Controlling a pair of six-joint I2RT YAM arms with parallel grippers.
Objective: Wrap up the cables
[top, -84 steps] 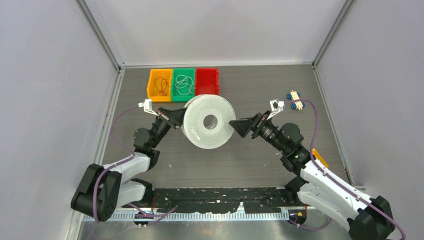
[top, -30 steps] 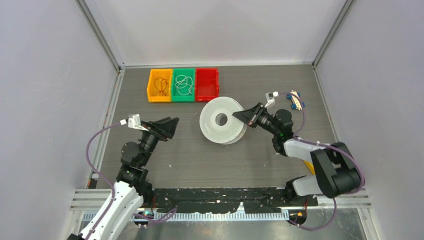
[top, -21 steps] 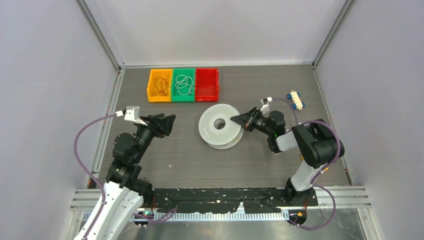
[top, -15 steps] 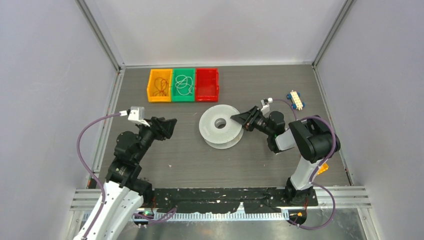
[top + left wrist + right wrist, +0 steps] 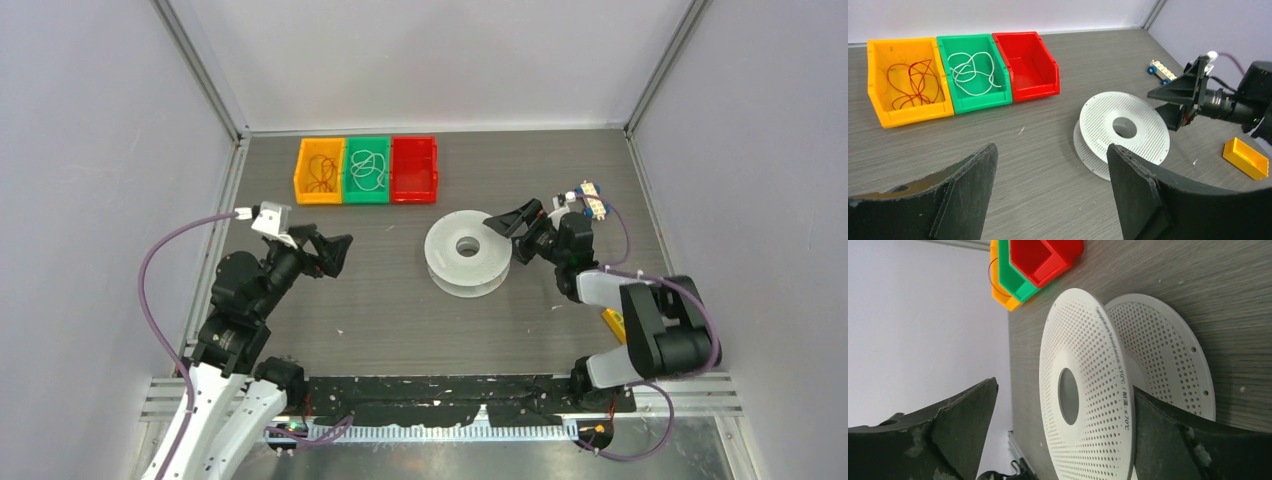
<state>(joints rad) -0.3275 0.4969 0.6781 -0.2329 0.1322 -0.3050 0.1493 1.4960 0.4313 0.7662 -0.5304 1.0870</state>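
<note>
No yellow-orange cable shows in any view. A white perforated spool (image 5: 445, 262) (image 5: 1098, 120) (image 5: 1088, 355) lies flat on the table's middle. My right gripper (image 5: 505, 238) (image 5: 1168, 107) (image 5: 1064, 387) stands open at the spool's right rim, its fingers spread on either side of the upper flange's edge without pressing it. My left gripper (image 5: 332, 253) (image 5: 1051, 150) is open and holds nothing. It hovers well to the left of the spool and faces it.
At the back left stand a yellow bin (image 5: 300, 170) (image 5: 872, 75) with dark-red wire (image 5: 913, 82), a green bin (image 5: 350, 172) (image 5: 943, 55) with white wire (image 5: 970, 70), and a red bin (image 5: 414, 165) (image 5: 1023, 65). A toy brick car (image 5: 588, 198) (image 5: 1163, 71) and a yellow block (image 5: 612, 320) (image 5: 1246, 157) lie right.
The spool went from tilted to flat and slid right. My right gripper opened off its rim. My left gripper widened and drew back left.
</note>
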